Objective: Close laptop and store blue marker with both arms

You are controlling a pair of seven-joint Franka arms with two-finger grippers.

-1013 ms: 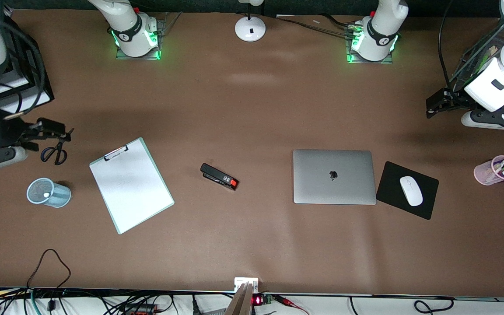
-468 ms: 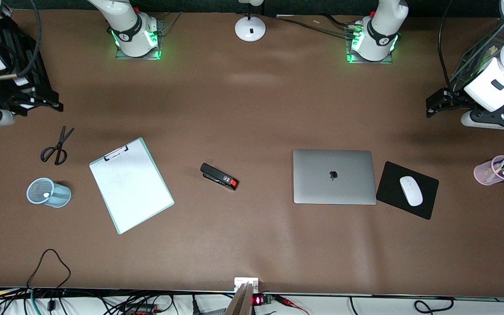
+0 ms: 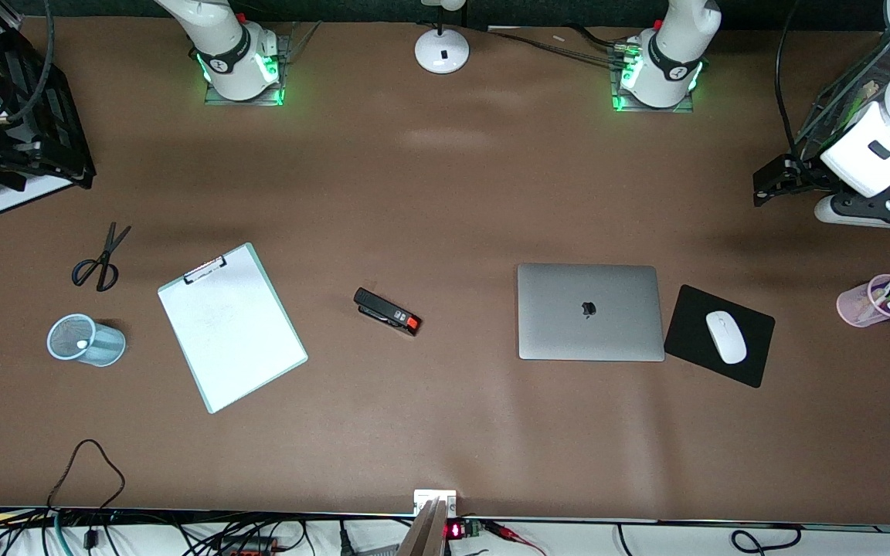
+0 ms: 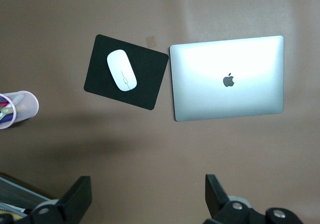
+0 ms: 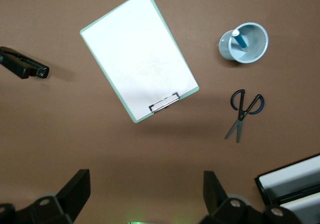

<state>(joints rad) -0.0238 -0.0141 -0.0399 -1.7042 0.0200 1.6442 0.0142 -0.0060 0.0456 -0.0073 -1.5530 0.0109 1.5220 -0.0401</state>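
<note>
The laptop (image 3: 590, 312) lies shut on the brown table, its silver lid with the apple logo up; it also shows in the left wrist view (image 4: 227, 78). The blue marker (image 5: 239, 38) stands in a blue mesh cup (image 5: 243, 43) at the right arm's end of the table; the front view shows only its pale end (image 3: 80, 342). My left gripper (image 3: 773, 181) is open and empty, up over bare table at the left arm's end (image 4: 147, 191). My right gripper (image 3: 66, 166) is open and empty, up by the black tray (image 5: 145, 189).
Scissors (image 3: 99, 259) lie by the cup; a white clipboard (image 3: 230, 327) and a black stapler (image 3: 387, 311) lie between cup and laptop. A black mouse pad (image 3: 754, 324) with a white mouse (image 3: 725, 337) sits beside the laptop. A pink pen cup (image 3: 874, 301) stands at the left arm's end. A black paper tray (image 3: 28, 93) stands at the right arm's end.
My right gripper has drawn away from the scissors and risen toward the black tray at the table's end. The left arm and all objects have not moved.
</note>
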